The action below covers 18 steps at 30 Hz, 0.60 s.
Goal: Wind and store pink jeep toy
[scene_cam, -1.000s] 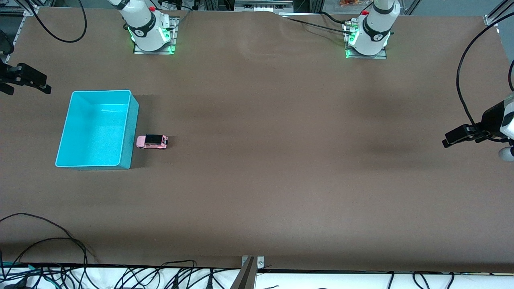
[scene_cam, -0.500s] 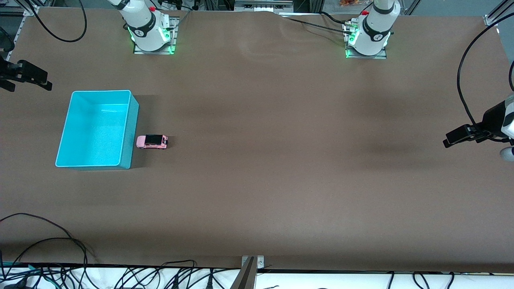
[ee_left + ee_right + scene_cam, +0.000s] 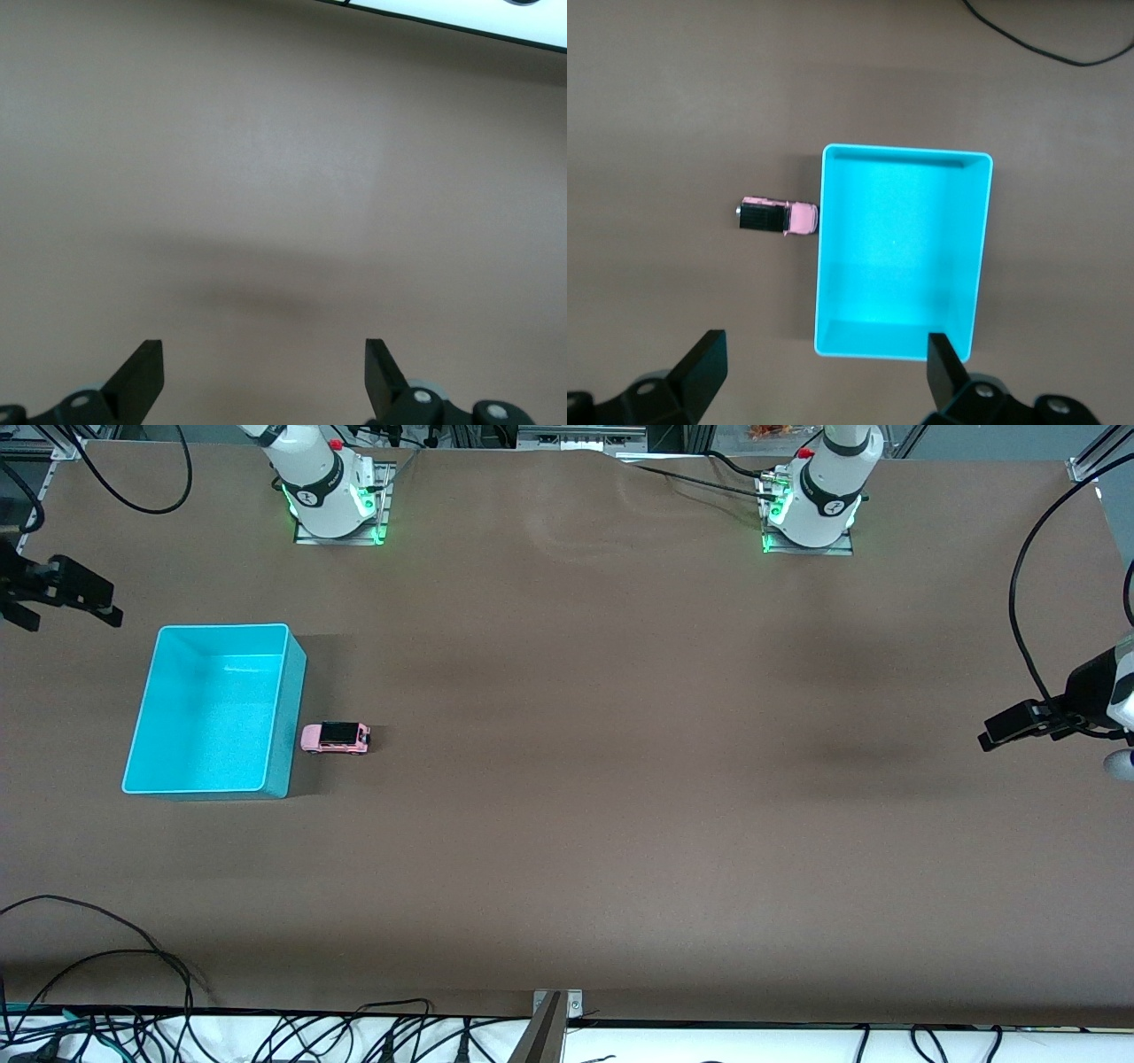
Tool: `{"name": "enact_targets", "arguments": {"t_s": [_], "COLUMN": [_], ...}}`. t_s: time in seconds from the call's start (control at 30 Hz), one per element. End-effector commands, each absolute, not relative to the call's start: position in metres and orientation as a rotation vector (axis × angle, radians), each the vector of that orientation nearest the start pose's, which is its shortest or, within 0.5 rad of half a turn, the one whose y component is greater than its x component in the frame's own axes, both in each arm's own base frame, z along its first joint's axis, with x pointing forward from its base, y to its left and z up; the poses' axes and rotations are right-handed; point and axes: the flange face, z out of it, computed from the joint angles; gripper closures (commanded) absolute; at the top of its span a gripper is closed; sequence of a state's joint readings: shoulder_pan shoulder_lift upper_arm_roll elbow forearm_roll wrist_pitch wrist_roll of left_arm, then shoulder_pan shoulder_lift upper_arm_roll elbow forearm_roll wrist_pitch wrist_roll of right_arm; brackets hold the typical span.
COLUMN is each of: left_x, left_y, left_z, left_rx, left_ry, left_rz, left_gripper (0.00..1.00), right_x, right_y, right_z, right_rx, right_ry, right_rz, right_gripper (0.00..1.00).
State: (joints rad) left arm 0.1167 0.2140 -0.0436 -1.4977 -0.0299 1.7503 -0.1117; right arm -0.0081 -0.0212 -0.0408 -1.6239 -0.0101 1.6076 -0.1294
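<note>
The pink jeep toy [image 3: 336,738] stands on the brown table, touching or nearly touching the turquoise bin's [image 3: 208,708] side wall that faces the left arm's end. The bin is empty. My right gripper [image 3: 89,598] hangs high over the table's right-arm end, open and empty. Its wrist view looks down on the jeep [image 3: 776,217] and the bin [image 3: 904,152], with the gripper [image 3: 824,363] well above them. My left gripper [image 3: 1010,726] waits over the left-arm end, and in its wrist view it [image 3: 264,372] is open and empty over bare table.
Black cables [image 3: 106,957] lie along the table's edge nearest the front camera. A cable [image 3: 1028,602] hangs by the left arm. The two arm bases [image 3: 332,496] [image 3: 811,505] stand along the edge farthest from that camera.
My right gripper has drifted slightly toward the table's middle. The jeep, the bin and the left gripper have hardly moved.
</note>
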Motion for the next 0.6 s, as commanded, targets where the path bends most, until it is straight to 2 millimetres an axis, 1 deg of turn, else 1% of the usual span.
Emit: {"name": "enact_targets", "arguments": {"t_s": [0.0, 0.03, 0.13, 0.3, 0.33, 0.4, 0.43, 0.47, 0.53, 0.57], "left_x": [0.625, 0.624, 0.624, 0.626, 0.626, 0.626, 0.626, 0.626, 0.625, 0.624], "left_y": [0.059, 0.059, 0.06, 0.062, 0.061, 0.06, 0.062, 0.062, 0.072, 0.074], "left_z": [0.558, 0.559, 0.56, 0.558, 0.559, 0.559, 0.559, 0.559, 0.559, 0.559], "left_rx": [-3.157, -3.157, -3.157, -3.161, -3.168, -3.188, -3.193, -3.195, -3.195, -3.194], "left_ry": [-0.293, -0.293, -0.298, -0.302, -0.303, -0.312, -0.319, -0.32, -0.348, -0.353], "left_rz": [-0.078, -0.081, -0.083, -0.091, -0.094, -0.094, -0.095, -0.095, -0.094, -0.094], "left_gripper": [0.0, 0.0, 0.0, 0.0, 0.0, 0.0, 0.0, 0.0, 0.0, 0.0], "right_x": [0.539, 0.539, 0.538, 0.535, 0.535, 0.537, 0.539, 0.541, 0.539, 0.537], "right_y": [-0.026, -0.026, -0.026, -0.024, -0.024, -0.025, -0.026, -0.027, -0.023, -0.024], "right_z": [0.598, 0.592, 0.583, 0.575, 0.568, 0.54, 0.531, 0.526, 0.522, 0.519], "right_rx": [-3.134, -3.132, -3.131, -3.127, -3.126, -3.122, -3.117, -3.111, -3.102, -3.103], "right_ry": [-0.124, -0.122, -0.121, -0.143, -0.136, -0.121, -0.117, -0.109, -0.109, -0.114], "right_rz": [-0.051, -0.04, -0.013, 0.037, 0.061, 0.123, 0.127, 0.112, 0.096, 0.103], "right_gripper": [0.0, 0.0, 0.0, 0.0, 0.0, 0.0, 0.0, 0.0, 0.0, 0.0]}}
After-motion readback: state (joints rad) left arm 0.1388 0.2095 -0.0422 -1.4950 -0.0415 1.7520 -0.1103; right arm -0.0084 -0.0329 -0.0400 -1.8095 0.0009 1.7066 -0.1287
